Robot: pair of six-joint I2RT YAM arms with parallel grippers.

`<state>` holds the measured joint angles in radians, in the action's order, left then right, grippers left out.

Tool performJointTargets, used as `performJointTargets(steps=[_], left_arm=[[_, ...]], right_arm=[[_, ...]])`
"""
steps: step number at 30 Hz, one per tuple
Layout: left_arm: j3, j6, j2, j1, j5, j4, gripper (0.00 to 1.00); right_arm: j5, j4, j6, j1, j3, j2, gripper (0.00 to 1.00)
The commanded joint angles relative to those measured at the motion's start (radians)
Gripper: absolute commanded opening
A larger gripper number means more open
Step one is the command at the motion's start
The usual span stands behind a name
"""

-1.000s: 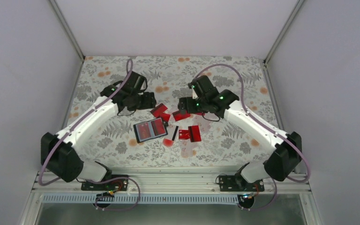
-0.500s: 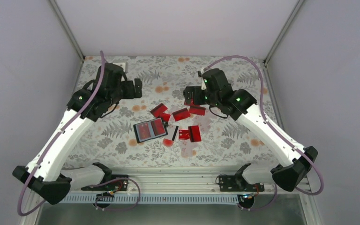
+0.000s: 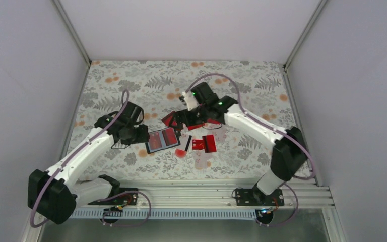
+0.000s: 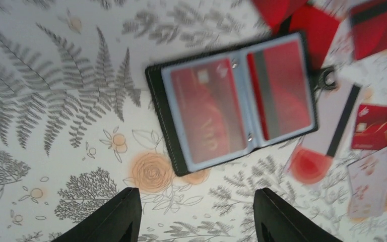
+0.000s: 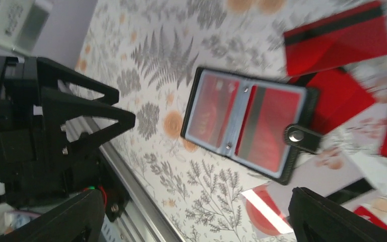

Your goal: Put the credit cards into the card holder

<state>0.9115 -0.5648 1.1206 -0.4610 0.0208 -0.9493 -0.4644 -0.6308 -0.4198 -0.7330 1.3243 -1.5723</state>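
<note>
The card holder lies open on the flowered table, its clear pockets showing a red card on each side; it also shows in the left wrist view and the right wrist view. Loose red credit cards lie around it: several behind, one with a black stripe, two to its right. My left gripper is open and empty just left of the holder. My right gripper is open and empty above the cards behind the holder.
A small red round spot lies in front of the holder beside a pale card with a black stripe. The left gripper's black body shows in the right wrist view. The metal rail runs along the near edge.
The left arm swung from the far left back down to the holder's left edge. The right arm moved left and lower over the cards behind the holder. The cards and holder stayed put.
</note>
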Motion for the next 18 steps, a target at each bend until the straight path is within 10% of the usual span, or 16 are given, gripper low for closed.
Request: performJointTargets(steps=[1, 18], left_arm=[[-0.09, -0.039, 0.0, 0.057, 0.163, 0.102, 0.54], [-0.204, 0.048, 0.225, 0.143, 0.251, 0.286, 0.31]], right_arm=[[-0.128, 0.055, 0.002, -0.063, 0.02, -0.147, 0.92], [-0.097, 0.058, -0.053, -0.095, 0.162, -0.487, 0.8]])
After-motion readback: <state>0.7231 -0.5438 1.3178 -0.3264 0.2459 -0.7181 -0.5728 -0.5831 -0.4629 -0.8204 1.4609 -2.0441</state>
